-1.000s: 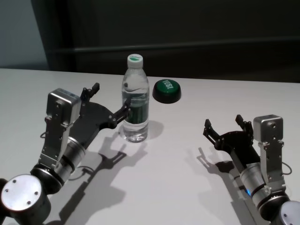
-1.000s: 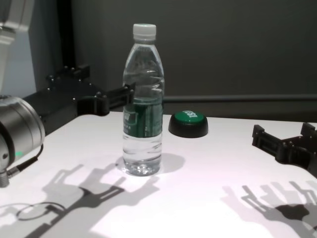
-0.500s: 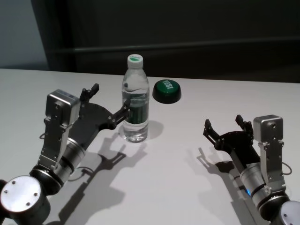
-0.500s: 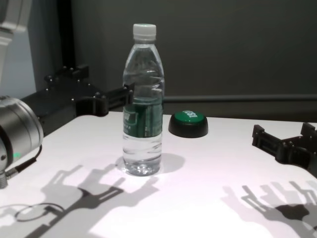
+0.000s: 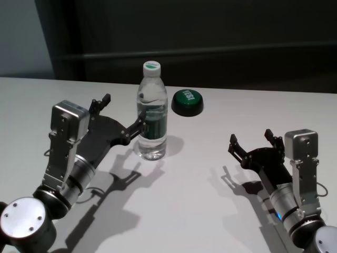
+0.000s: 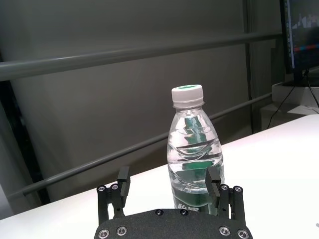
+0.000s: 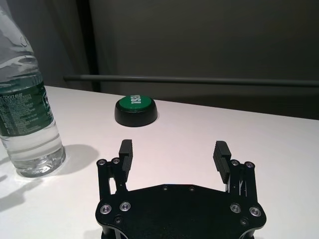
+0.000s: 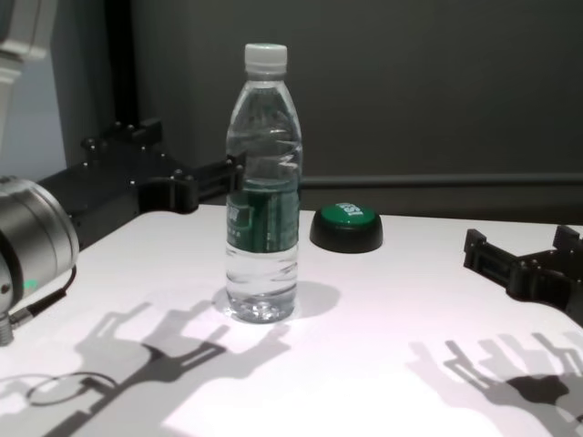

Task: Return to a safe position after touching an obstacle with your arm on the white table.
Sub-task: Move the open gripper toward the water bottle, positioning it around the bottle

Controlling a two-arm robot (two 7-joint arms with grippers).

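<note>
The obstacle, a tall clear water bottle (image 5: 152, 113) with a white cap and a dark green label, stands upright on the white table (image 5: 200, 200), left of centre. My left gripper (image 5: 122, 112) is open just left of the bottle. One fingertip lies close against the bottle's side, and I cannot tell whether it touches. In the left wrist view the bottle (image 6: 192, 149) rises just beyond the open left gripper (image 6: 168, 177), nearer one finger. My right gripper (image 5: 250, 138) hovers open and empty low over the table at the right, well away from the bottle (image 7: 25, 114).
A round green push button (image 5: 187, 101) on a black base sits behind and to the right of the bottle. A dark wall with a horizontal rail runs behind the table's far edge. Bare tabletop lies between the two arms.
The left arm has eased slightly back and to the left, so its fingertip sits a little farther from the bottle. The bottle and the right arm have not moved.
</note>
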